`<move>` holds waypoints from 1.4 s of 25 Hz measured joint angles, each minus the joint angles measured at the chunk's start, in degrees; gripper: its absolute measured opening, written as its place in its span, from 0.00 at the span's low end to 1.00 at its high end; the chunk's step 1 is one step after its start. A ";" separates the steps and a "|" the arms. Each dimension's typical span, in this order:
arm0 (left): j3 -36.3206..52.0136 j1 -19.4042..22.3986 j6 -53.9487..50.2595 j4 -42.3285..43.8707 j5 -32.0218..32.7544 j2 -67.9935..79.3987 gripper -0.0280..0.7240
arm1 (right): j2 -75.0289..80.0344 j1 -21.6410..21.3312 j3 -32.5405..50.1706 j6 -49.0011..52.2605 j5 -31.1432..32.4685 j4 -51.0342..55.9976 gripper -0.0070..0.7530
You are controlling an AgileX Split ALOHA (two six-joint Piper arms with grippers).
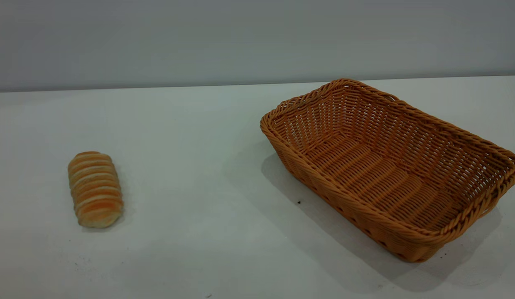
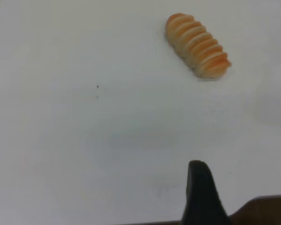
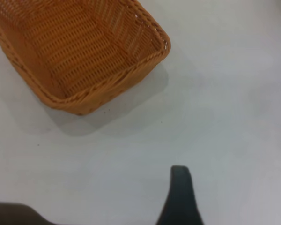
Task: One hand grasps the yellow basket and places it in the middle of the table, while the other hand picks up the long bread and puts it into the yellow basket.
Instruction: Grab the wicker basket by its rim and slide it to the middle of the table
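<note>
The yellow basket [image 1: 390,166] stands empty on the right half of the table [image 1: 199,145], turned at an angle; one corner of it also shows in the right wrist view [image 3: 79,56]. The long bread [image 1: 95,189] lies on the table at the left, far from the basket, and also shows in the left wrist view [image 2: 197,44]. My left gripper [image 2: 199,187] hovers above bare table, well short of the bread. My right gripper [image 3: 180,192] hovers above bare table, apart from the basket's near corner. Neither gripper appears in the exterior view.
A grey wall runs behind the table's far edge [image 1: 158,87]. A few small dark specks [image 1: 298,202] mark the tabletop near the basket. A brown edge [image 2: 267,211] shows beside the left gripper.
</note>
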 joint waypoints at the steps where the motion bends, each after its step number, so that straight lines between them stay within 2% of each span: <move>1: 0.00 0.00 0.00 -0.45 0.00 0.00 0.74 | 0.00 0.00 0.00 0.00 0.00 0.00 0.78; 8: 0.00 -1.56 0.42 -3.16 0.00 0.00 0.74 | 0.00 0.28 0.00 -1.66 -0.08 0.31 0.78; 16: 0.00 -1.79 -1.02 -6.34 -0.16 6.12 0.72 | 0.00 9.42 0.00 -1.08 -0.10 0.98 0.78; 20: 0.00 -1.79 -2.00 -8.91 -1.57 16.45 0.71 | 1.76 10.31 -0.98 2.74 -4.12 1.08 0.78; 22: -0.32 -1.79 -2.82 -8.97 -4.07 21.92 0.71 | 4.91 10.31 -1.23 4.90 -8.95 2.25 0.78; 29: -0.54 -1.79 -3.40 -11.36 -24.36 37.32 0.71 | 29.52 10.31 -1.42 9.93 -25.13 9.35 0.78; 35: -0.54 -1.79 -2.43 -12.20 -32.54 45.98 0.71 | 56.58 10.31 -7.61 10.32 -30.51 12.32 0.78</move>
